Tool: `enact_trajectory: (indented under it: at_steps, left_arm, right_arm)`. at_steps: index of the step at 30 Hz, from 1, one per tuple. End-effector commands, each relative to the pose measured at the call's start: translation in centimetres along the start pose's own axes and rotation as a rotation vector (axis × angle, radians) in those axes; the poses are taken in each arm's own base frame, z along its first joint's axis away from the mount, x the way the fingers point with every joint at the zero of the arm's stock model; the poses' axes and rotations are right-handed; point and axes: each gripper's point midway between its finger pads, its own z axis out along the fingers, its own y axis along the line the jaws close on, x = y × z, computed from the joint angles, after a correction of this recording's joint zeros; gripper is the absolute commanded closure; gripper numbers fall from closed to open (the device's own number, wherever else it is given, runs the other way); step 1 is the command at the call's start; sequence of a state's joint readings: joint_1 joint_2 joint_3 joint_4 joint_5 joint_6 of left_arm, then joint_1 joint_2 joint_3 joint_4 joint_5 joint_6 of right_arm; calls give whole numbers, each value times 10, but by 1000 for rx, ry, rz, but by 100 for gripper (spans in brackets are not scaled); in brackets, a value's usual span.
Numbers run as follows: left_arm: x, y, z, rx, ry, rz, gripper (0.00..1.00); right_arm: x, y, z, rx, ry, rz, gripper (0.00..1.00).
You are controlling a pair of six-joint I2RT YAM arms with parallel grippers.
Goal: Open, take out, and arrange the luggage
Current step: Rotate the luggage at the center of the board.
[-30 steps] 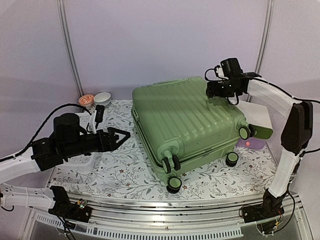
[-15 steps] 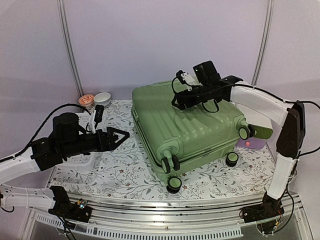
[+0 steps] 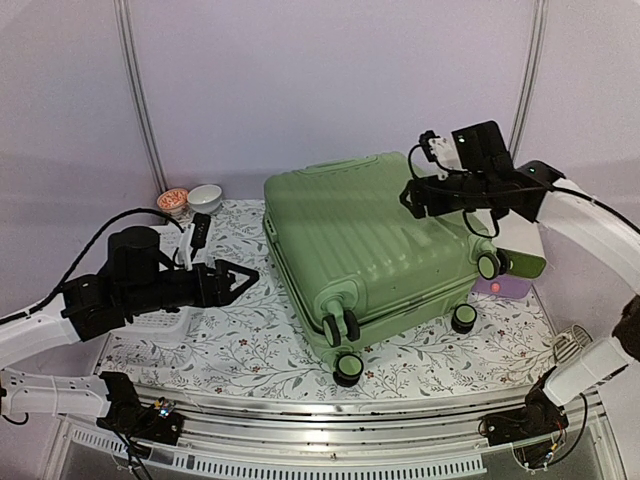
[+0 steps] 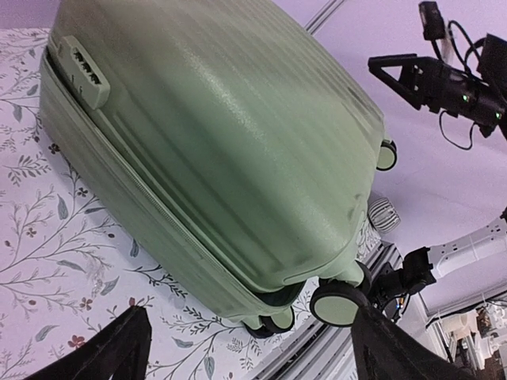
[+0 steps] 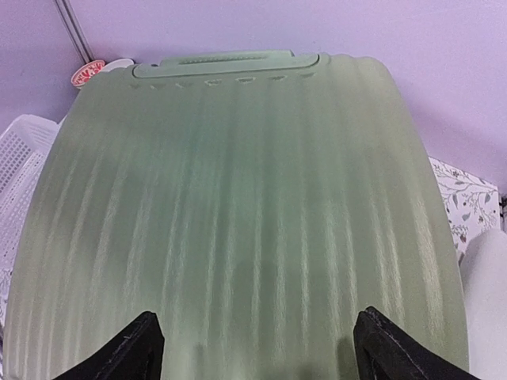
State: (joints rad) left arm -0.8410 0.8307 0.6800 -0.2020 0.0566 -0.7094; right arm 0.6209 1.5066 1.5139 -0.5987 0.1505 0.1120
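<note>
The luggage (image 3: 370, 245) is a big light-green ribbed suitcase lying flat and closed on the flowered cloth, wheels (image 3: 348, 368) toward the front. My left gripper (image 3: 245, 280) hangs open, well above the cloth, left of the case and pointing at its side; the left wrist view shows the luggage (image 4: 222, 142) and its side lock (image 4: 83, 71) beyond the open left gripper (image 4: 249, 313). Open too, my right gripper (image 3: 408, 198) hovers above the shell's right rear part. In the right wrist view the luggage (image 5: 238, 214) and its top handle (image 5: 230, 62) lie under the right gripper (image 5: 255, 313), which holds nothing.
A white perforated basket (image 3: 160, 322) sits under my left arm. Two small bowls (image 3: 190, 198) stand at the back left. A white-green-purple box (image 3: 520, 250) is right of the case. A metal rail (image 3: 330, 425) runs along the front edge.
My right arm swung left over the luggage's top, then came back right and lifted a little. The left arm and the luggage have stayed put.
</note>
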Motion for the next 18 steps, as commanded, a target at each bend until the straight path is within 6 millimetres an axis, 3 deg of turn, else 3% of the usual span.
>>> enact_trajectory:
  at_steps: [1, 5, 9, 14, 18]
  left_arm:
    - [-6, 1, -5, -5, -18, 26, 10]
    - [-13, 4, -6, -37, -39, 50, 9]
    - [-32, 10, -8, -99, -68, 79, 7]
    - [-84, 39, -10, -168, -132, 96, 5]
    - [-126, 55, 1, -121, -148, 84, 5]
  right_arm:
    - [36, 4, -33, -78, 15, 93, 15]
    - [75, 12, -51, -164, 57, 187, 15]
    - [99, 14, -67, -211, 66, 316, 11]
    - [116, 18, -83, -267, 74, 497, 5]
    - [121, 11, -89, -213, 116, 625, 4]
